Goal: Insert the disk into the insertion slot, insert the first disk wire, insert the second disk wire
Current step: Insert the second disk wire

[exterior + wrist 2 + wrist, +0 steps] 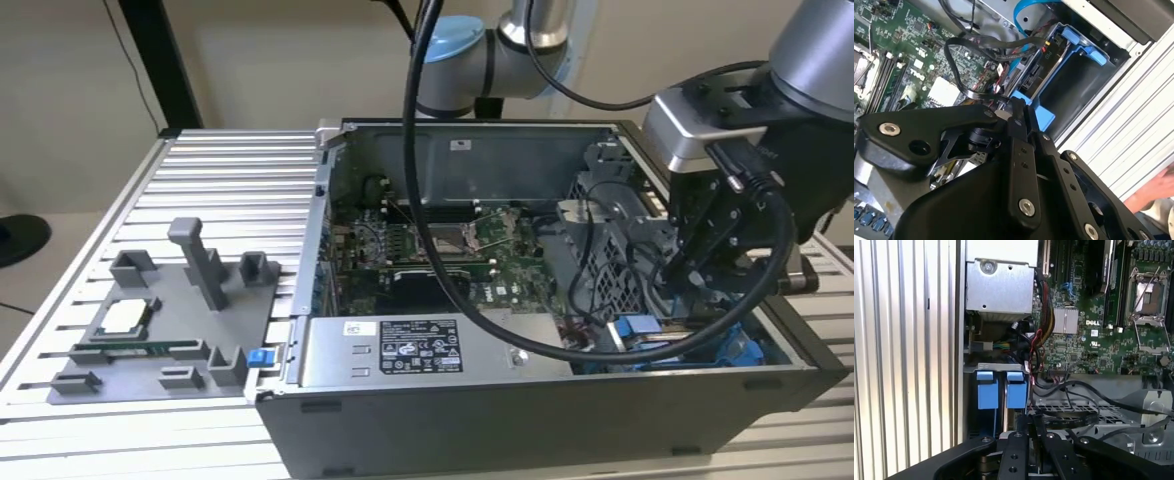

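The arm reaches down into the open computer case [534,300] at the exterior view's right, and the gripper [1018,107] sits low in the near corner among the blue plastic fittings. In the second wrist view its black fingers [1016,150] are drawn close together, tips nearly meeting, right beside a loop of black wire [961,55] and the blue carrier frame [1074,55]; whether anything is pinched between them I cannot tell. The disk [1051,47] appears as a dark block clipped in that blue frame, seated in the insertion slot [1089,80] with an empty dark gap between it and the case wall. In the first wrist view the fingertips hover over the two blue tabs [1001,387], with a bundle of coloured cables [1041,325] running past towards the motherboard [1089,340]. The silver power-supply box [400,350] lies along the near edge of the case. Out on the ribbed table [200,180], a grey fixture tray [160,320] sits well apart. A hand [1156,192] shows at the table edge.
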`<action>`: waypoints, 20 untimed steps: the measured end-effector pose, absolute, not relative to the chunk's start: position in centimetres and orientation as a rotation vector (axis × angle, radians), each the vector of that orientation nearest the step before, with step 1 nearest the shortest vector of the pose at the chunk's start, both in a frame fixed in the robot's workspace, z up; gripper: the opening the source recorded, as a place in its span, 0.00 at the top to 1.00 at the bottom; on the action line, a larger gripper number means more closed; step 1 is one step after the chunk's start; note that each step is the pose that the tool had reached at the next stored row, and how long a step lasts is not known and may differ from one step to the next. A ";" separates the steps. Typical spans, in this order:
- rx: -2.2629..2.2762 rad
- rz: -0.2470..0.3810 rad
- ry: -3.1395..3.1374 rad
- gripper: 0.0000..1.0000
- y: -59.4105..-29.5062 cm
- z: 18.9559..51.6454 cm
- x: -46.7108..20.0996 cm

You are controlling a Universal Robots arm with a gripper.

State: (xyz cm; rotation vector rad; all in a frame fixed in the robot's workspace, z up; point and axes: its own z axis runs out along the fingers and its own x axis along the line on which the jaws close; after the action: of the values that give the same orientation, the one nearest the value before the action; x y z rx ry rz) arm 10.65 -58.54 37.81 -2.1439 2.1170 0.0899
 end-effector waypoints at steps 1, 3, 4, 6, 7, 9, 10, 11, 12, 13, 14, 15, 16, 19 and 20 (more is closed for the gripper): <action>-2.144 0.090 2.117 1.00 -58.5 37.6 10.9; -2.144 0.090 2.117 1.00 -58.5 37.3 11.5; -2.144 0.090 2.117 1.00 -58.5 37.1 11.9; -2.144 0.090 2.117 1.00 -58.5 36.7 12.5; -2.144 0.090 2.117 1.00 -58.5 36.5 12.6; -2.144 0.089 2.117 1.00 -58.5 36.2 12.6; -2.143 0.088 2.116 1.00 -58.5 36.0 12.6; -2.143 0.088 2.116 1.00 -58.5 35.8 12.6; -2.143 0.087 2.116 1.00 -58.5 35.6 12.6; -2.143 0.087 2.115 1.00 -58.5 35.4 12.6; -2.143 0.086 2.115 1.00 -58.5 35.2 12.6; -2.142 0.086 2.115 1.00 -58.5 35.1 12.6; -2.142 0.085 2.115 1.00 -58.5 34.9 12.6; -2.142 0.084 2.114 1.00 -58.5 34.5 12.7; -2.141 0.084 2.115 1.00 -58.5 34.5 12.7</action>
State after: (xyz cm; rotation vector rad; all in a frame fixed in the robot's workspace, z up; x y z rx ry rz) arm 12.75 -58.54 34.49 -2.1411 2.1149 0.0835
